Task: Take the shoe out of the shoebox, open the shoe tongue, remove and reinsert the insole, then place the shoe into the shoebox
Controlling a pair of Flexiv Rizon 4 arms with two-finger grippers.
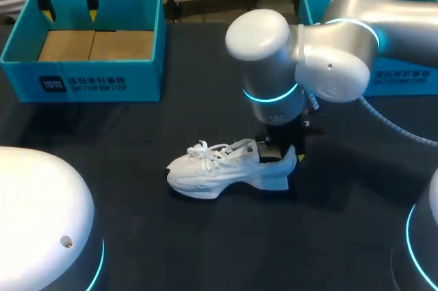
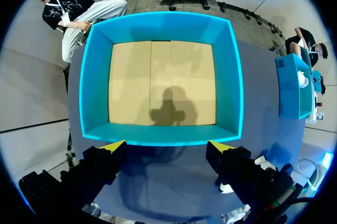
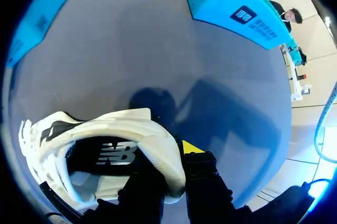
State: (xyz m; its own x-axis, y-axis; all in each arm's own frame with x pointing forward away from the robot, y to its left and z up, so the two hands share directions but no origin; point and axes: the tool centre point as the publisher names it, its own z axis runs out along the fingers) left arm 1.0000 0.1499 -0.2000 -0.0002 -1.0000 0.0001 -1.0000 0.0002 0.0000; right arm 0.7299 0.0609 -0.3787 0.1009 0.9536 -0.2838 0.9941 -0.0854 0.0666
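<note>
Your right end effector [image 1: 280, 155] is clenched on the heel of the shoe [image 1: 219, 168], one finger inside the collar. The shoe stands on its sole mid-bench [image 1: 205, 250], toe toward your left. Your left end effector [image 1: 68, 5] hangs released over the shoebox [image 1: 82, 75]. A second box [image 1: 404, 75] sits at the far right, well apart.

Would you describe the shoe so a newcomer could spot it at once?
In the middle of the table, nearer than the left box and right box, stands the shoe, heel in the right gripper. It alone is white and laced.
</note>
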